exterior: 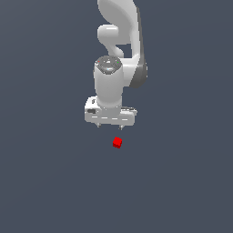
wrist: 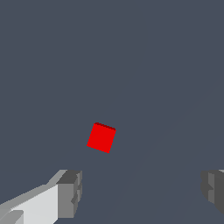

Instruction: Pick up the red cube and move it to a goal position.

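Observation:
The red cube (exterior: 117, 143) is a tiny bright-red block lying on the flat grey surface, just in front of and slightly to the exterior view's right of the arm's hand. It also shows in the wrist view (wrist: 101, 138), turned a little askew. My gripper (exterior: 109, 126) hangs above and behind the cube, apart from it. The jaws stand wide open and hold nothing. In the wrist view the gripper (wrist: 141, 192) shows as two grey fingertips (wrist: 70, 194) far apart, with the cube beyond the gap and nearer the one finger.
The white arm (exterior: 119, 45) rises behind the hand toward the top of the exterior view. The grey surface (exterior: 45, 182) stretches around the cube on all sides, with no other objects in view.

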### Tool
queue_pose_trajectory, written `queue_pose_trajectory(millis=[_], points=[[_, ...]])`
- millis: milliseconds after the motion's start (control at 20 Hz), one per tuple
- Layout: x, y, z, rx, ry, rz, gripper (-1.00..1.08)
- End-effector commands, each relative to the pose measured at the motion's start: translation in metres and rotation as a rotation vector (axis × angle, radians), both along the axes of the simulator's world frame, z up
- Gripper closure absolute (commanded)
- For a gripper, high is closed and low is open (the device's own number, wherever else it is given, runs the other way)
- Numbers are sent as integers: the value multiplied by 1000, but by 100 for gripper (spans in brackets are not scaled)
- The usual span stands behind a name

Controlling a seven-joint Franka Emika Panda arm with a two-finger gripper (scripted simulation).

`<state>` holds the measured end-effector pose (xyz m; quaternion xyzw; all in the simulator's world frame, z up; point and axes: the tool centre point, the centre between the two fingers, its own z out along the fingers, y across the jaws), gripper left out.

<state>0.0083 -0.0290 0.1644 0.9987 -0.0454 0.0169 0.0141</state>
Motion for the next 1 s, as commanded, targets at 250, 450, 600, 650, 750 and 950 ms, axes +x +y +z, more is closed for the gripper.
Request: queue_pose_trajectory(millis=[250, 450, 600, 650, 750, 950], points=[[1, 13, -56, 12, 11, -122, -92], [3, 21, -92, 20, 18, -199, -92], [4, 26, -113, 25, 22, -245, -92], [5, 27, -119, 26, 23, -258, -92], [6, 30, -128, 29, 25, -279, -92], [8, 33, -141, 33, 27, -306, -92]])
